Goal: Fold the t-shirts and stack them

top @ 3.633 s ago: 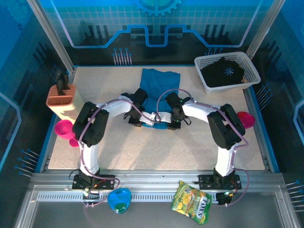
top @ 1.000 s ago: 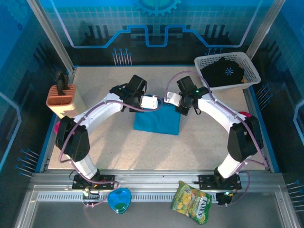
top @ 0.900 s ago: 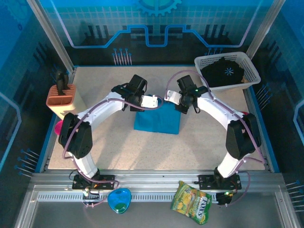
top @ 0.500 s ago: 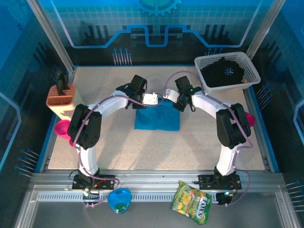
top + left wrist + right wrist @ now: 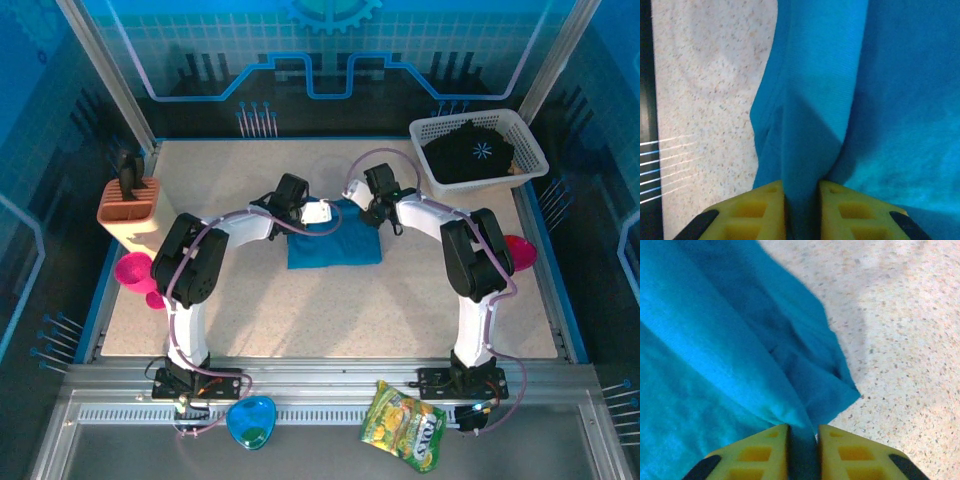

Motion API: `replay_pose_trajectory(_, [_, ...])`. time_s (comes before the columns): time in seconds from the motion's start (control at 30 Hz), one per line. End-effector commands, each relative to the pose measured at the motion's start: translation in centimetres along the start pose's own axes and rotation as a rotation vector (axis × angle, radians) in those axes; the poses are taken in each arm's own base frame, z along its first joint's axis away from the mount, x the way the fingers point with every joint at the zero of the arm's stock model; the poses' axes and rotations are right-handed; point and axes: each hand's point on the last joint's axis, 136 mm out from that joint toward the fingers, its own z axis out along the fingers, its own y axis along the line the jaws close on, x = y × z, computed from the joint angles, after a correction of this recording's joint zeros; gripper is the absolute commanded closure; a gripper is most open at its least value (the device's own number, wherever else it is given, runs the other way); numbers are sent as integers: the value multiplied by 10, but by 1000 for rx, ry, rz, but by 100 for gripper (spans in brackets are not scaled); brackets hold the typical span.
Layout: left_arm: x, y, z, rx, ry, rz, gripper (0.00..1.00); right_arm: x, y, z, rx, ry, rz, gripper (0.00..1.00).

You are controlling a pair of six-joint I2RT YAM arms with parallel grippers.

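Risk of a skewed fold if either pinch slips or one arm pulls ahead: left gripper (image 5: 802, 202) and right gripper (image 5: 802, 440) each open to let go of a far corner of the teal-blue t-shirt (image 5: 335, 250) lying mid-table, black t-shirt (image 5: 470, 155) in the far-right mesh basket (image 5: 436, 172).

Right hand (image 5: 802, 440) is letting go of the teal shirt (image 5: 715, 340) — a fold over the speckled table (image 5: 910, 340).

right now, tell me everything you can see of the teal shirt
The teal-blue t-shirt is plain soft cloth, folded into a rough rectangle, lying on the speckled table. Its far edge is being released near both ends: the left gripper is opening around a ridge of cloth at one, the right gripper at the other.
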Motion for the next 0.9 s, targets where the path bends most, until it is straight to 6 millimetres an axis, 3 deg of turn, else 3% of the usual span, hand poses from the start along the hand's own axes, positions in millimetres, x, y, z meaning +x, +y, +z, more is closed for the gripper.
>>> replay_pose_trajectory(0.0, [1,38,-15,-189,6,-93,72,-16,-27,-7,75,-80,138,68])
replay_pose_trajectory(0.2, [10,75,-45,-401,25,-207,60,-38,-38,-33,97,-184,270,49])
replay_pose_trajectory(0.3, [14,108,-82,-587,-3,-312,57,-47,-42,-62,103,-231,309,46])
replay_pose_trajectory(0.47, [25,153,-165,-787,-96,-537,50,-48,-61,-136,176,-244,418,36])
replay_pose_trajectory(0.63, [33,165,-231,-791,-212,-797,50,-34,-63,-210,151,-217,553,30])
replay_pose_trajectory(0.73, [43,159,-269,-782,-267,-932,42,-20,-56,-246,142,-242,596,26])
replay_pose_trajectory(0.87, [69,141,-318,-747,-249,-1152,30,12,-48,-270,166,-219,664,22])
